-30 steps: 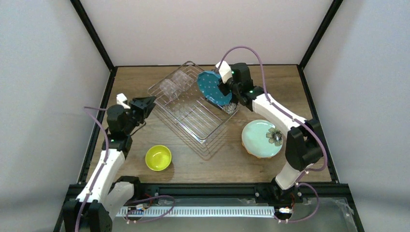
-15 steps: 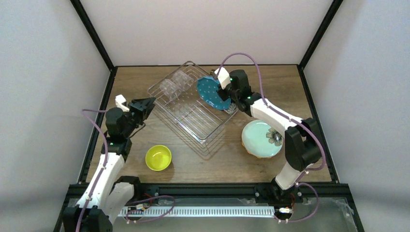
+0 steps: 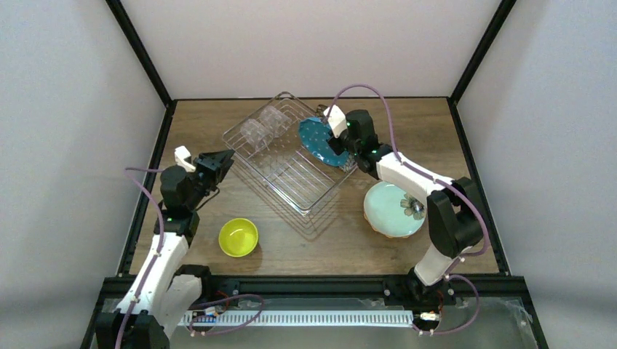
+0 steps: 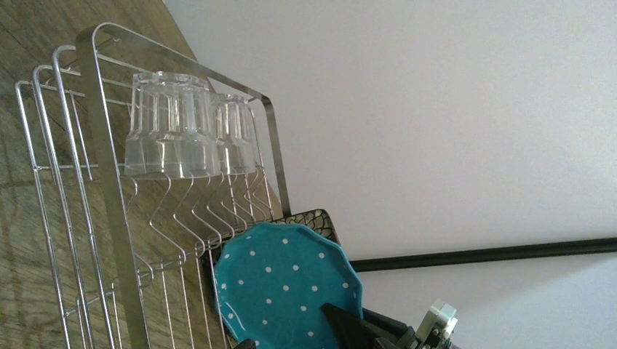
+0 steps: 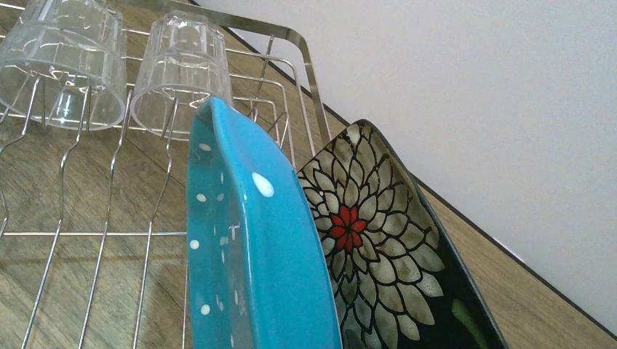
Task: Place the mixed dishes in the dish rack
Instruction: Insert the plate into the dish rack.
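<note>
My right gripper is shut on the rim of the teal white-dotted plate, holding it on edge over the right end of the dish rack. In the right wrist view the teal plate stands just in front of the black square floral plate, which leans in the rack. Two clear glasses sit upside down at the rack's far end. My left gripper is open and holds nothing, left of the rack. The yellow-green bowl lies on the table. The mint flower plate rests on an orange plate.
The wooden table is fenced by black frame posts and white walls. In the left wrist view the rack's rim runs close by, with the glasses and the teal plate beyond it.
The right arm has carried the teal plate left and down toward the rack's prongs. The left arm has stayed in much the same place.
</note>
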Controlling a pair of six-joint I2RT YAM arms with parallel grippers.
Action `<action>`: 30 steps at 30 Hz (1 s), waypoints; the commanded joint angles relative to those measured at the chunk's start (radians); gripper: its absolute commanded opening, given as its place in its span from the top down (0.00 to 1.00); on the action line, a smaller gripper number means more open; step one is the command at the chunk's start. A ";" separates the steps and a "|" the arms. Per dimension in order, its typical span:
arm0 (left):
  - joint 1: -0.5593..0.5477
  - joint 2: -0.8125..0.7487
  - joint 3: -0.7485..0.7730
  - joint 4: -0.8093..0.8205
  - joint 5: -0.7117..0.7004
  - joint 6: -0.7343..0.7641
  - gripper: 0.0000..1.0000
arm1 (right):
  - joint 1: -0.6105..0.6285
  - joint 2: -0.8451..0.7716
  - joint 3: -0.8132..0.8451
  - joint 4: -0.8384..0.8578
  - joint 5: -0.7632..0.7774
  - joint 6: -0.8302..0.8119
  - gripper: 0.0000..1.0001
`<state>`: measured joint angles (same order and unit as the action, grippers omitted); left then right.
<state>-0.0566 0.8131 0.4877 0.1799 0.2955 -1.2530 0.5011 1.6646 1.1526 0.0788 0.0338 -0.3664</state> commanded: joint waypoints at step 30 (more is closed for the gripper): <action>0.001 0.001 -0.039 0.011 -0.036 0.071 0.05 | 0.067 0.052 -0.105 0.175 0.094 0.079 0.99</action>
<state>-0.0566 0.8249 0.4797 0.1864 0.2760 -1.2175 0.5510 1.6684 1.0821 0.1947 0.1272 -0.3191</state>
